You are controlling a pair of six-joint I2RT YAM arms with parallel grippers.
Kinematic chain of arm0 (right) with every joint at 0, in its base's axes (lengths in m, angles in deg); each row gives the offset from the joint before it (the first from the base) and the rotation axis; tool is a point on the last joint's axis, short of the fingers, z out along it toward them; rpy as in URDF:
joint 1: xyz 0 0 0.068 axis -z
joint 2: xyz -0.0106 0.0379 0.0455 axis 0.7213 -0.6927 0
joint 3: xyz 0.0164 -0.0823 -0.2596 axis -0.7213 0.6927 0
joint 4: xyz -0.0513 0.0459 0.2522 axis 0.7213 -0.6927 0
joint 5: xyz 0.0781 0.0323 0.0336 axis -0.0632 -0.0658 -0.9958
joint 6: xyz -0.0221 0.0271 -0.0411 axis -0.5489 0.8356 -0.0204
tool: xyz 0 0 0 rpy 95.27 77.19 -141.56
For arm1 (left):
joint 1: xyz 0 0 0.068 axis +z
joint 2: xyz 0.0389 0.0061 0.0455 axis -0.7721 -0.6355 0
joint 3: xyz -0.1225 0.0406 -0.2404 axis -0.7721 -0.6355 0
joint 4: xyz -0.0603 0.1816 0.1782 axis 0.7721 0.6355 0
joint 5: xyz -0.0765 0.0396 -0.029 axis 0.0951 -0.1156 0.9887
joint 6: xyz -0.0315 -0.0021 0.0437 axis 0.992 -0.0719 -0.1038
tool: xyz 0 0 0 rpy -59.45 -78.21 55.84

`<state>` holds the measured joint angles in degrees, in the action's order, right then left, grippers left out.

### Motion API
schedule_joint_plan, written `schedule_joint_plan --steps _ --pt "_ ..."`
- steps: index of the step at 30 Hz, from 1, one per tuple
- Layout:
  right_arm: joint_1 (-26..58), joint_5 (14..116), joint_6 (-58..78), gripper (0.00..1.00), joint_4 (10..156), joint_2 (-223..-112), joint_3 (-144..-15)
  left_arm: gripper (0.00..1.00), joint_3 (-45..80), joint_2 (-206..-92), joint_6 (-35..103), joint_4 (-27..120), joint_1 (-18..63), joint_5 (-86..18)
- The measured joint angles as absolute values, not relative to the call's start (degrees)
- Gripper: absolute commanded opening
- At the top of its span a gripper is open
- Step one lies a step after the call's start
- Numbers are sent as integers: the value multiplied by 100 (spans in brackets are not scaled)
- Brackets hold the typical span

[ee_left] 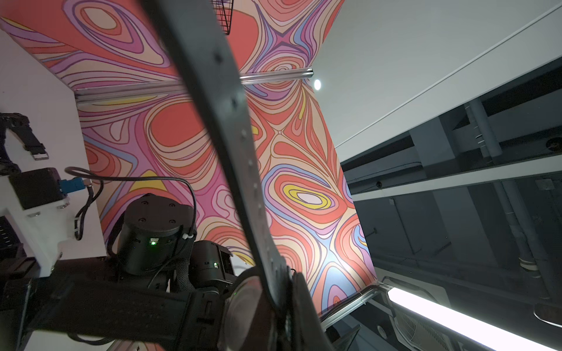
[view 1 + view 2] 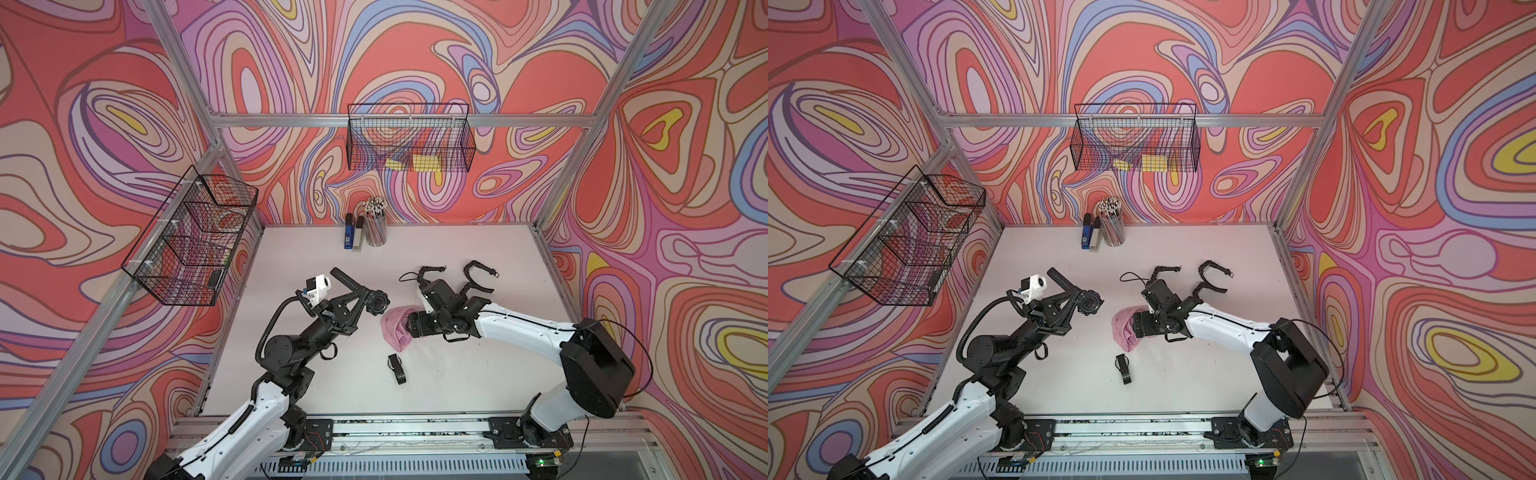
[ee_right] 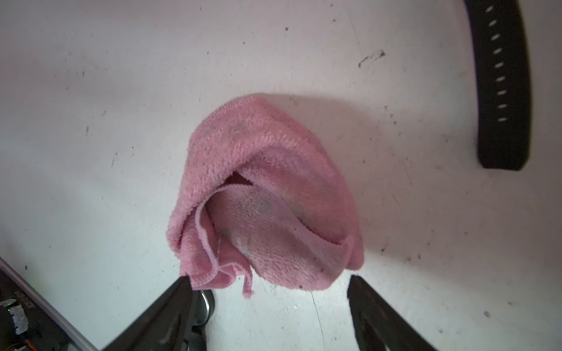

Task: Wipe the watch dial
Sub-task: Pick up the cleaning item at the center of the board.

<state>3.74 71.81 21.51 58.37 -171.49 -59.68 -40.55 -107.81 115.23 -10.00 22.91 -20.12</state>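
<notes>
Left of middle, the left gripper [image 2: 366, 305] pinches the black watch [image 2: 379, 302]. In the middle, the right gripper [image 3: 269, 280] has its fingers wide by the pink cloth [image 2: 394, 330].

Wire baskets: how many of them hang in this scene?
2. The back basket hangs on the rear rail, above the pencil cup. The side basket hangs on the frame at the robot's left. None seems hidden.
</notes>
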Motion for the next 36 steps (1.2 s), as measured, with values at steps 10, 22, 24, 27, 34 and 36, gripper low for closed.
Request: schedule_joint_plan --steps 10,22,24,27,34,36 --pt "40 7050 2497 47 6648 -17960 -6316 0 -4352 -10457 11523 -665 2317 -2497" --pt "68 7164 2785 0 7087 -16926 -5914 0 -4218 -9802 11062 521 2317 -2443" --pt "77 7207 2637 0 7061 -16404 -6017 0 -4122 -9690 10881 838 2317 -2419" --pt "88 7129 2379 0 7183 -15622 -6261 0 -3926 -9640 10595 1230 2317 -2377" --pt "23 6604 2108 0 7640 -14653 -6541 0 -3825 -10254 10428 1107 2317 -2430" --pt "-71 6545 2086 0 7695 -14577 -6510 0 -3823 -10530 10433 987 2317 -2452"
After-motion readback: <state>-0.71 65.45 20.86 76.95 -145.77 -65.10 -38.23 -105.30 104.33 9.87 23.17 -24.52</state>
